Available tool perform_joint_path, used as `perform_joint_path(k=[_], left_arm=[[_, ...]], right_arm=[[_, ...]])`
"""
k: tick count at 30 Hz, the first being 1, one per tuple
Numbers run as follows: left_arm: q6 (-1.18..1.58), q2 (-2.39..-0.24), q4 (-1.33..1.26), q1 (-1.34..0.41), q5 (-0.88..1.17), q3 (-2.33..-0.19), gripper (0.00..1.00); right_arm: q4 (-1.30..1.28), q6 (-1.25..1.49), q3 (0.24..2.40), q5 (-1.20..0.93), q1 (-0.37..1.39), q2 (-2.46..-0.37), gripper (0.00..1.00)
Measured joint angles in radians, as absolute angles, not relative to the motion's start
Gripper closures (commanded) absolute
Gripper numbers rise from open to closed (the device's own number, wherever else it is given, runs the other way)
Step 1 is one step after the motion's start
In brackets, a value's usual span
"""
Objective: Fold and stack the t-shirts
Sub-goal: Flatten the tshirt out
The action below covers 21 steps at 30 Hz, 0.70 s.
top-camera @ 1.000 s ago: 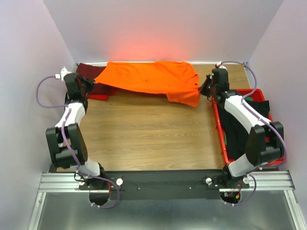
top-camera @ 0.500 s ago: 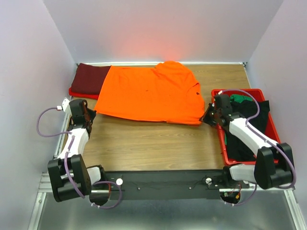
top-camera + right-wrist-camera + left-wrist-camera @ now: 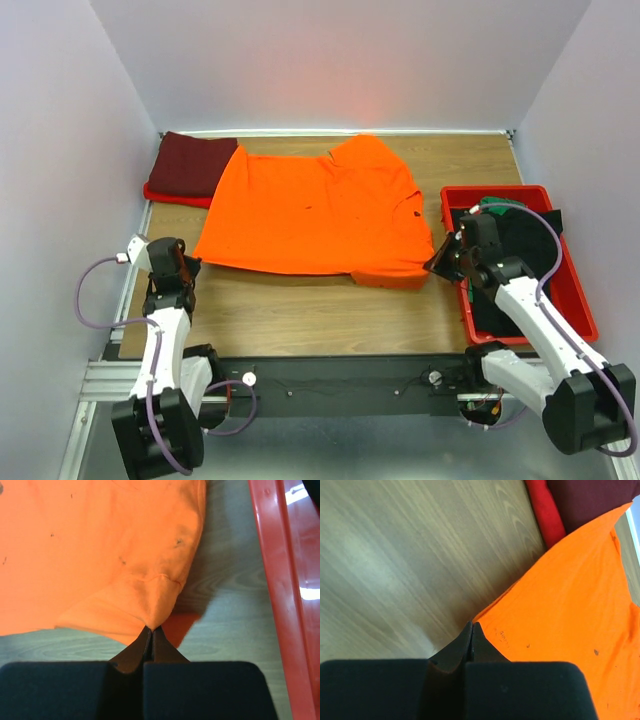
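- Wood-grain table (image 3: 300,310) fills the floor of a plain, pale-walled booth, with a red tray (image 3: 452,245) standing at its right side.
- Spread flat just left of the tray is the orange t-shirt (image 3: 315,210). Its right edge comes close to the tray's left wall without touching it, and its neck opening is on that right edge.
- Well left of the tray, beyond the orange cloth, a folded maroon t-shirt (image 3: 195,165) sits on a red t-shirt (image 3: 170,193). The orange cloth overlaps that pile's right end.
- Inside the tray lie a black t-shirt (image 3: 505,295) and, at the far end, a bit of a green t-shirt (image 3: 505,208).
- The right gripper (image 3: 442,266) hangs just beside the tray's left wall. Its jaws are closed and pinch the orange shirt's near-right corner, which the wrist view shows bunched at the tips.
- The left gripper (image 3: 187,266) is well left of the tray, across the shirt's full width. Its jaws are closed too, and its tips meet right at the near-left corner, apparently nipping the hem.
- What matters next, as I read it: the whole garment lies on the far side of both grippers, and its near edge runs straight from one pinch towards the tray and the other pinch.
- Each arm has its own corner, so neither is better placed; a fold would likely need both to carry that edge away together.
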<state>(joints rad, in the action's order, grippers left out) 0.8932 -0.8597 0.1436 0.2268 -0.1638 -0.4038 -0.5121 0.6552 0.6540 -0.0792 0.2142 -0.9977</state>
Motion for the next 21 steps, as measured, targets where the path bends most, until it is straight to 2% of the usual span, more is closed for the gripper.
perform_joint_path(k=[13, 17, 21], left_arm=[[0.991, -0.537, 0.254, 0.227, -0.168, -0.336, 1.00], [1.001, -0.492, 0.267, 0.227, -0.168, -0.335, 1.00], [0.999, -0.544, 0.238, 0.227, -0.168, -0.333, 1.00]], right_arm=[[-0.713, 0.693, 0.716, -0.091, 0.214, -0.874, 0.98], [-0.729, 0.699, 0.735, -0.090, 0.214, -0.882, 0.98], [-0.727, 0.700, 0.747, -0.082, 0.214, -0.965, 0.98]])
